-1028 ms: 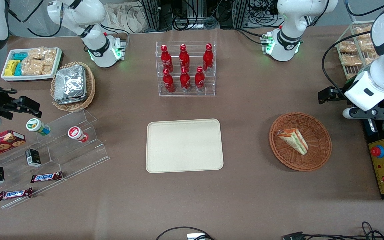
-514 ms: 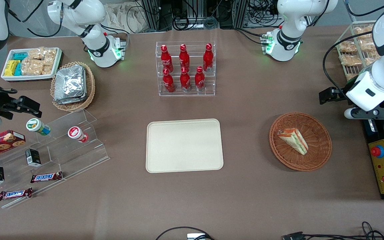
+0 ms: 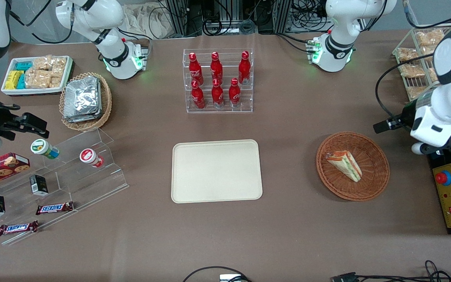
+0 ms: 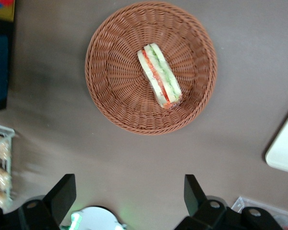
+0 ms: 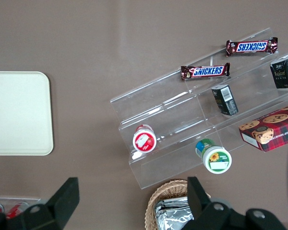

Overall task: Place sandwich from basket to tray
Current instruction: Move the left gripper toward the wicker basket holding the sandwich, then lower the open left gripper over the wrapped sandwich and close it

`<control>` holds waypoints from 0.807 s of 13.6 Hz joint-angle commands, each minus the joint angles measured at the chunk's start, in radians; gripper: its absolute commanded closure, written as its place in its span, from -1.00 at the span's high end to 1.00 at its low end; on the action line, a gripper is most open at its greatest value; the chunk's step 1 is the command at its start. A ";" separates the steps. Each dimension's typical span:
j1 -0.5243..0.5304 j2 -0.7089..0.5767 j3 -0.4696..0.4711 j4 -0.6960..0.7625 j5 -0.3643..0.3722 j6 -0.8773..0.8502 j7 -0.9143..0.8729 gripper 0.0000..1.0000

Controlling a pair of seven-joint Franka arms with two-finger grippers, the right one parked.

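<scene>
The sandwich (image 3: 344, 165) (image 4: 159, 75), a wrapped wedge of white bread with red and green layers, lies in the round reddish-brown basket (image 3: 378, 150) (image 4: 105, 96). The cream tray (image 3: 216, 171) (image 4: 285, 151) rests flat mid-table with nothing on it, beside the basket toward the parked arm's end. My gripper (image 3: 431, 127) (image 4: 127, 196) hangs high above the table beside the basket, toward the working arm's end. It is open, its two dark fingers (image 4: 62, 196) spread wide with nothing between them, well apart from the sandwich.
A black and yellow control box with a red stop button (image 3: 450, 196) sits under the working arm. A wire rack of bagged snacks (image 3: 417, 58) stands farther from the front camera. A rack of red bottles (image 3: 218, 80) stands farther from the front camera than the tray. A clear stepped stand with snacks (image 3: 73, 168) lies toward the parked arm's end.
The working arm's wrist has turned and shifted a little nearer the front camera, beside the basket. Sandwich, basket and tray have not moved.
</scene>
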 commanded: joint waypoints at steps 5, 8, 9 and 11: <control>0.003 0.096 -0.001 -0.111 -0.022 0.205 -0.122 1.00; 0.005 0.159 0.000 -0.139 -0.022 0.307 -0.179 0.99; 0.005 0.181 -0.001 -0.144 -0.022 0.328 -0.187 0.99; 0.008 0.191 0.000 -0.200 -0.022 0.409 -0.192 0.99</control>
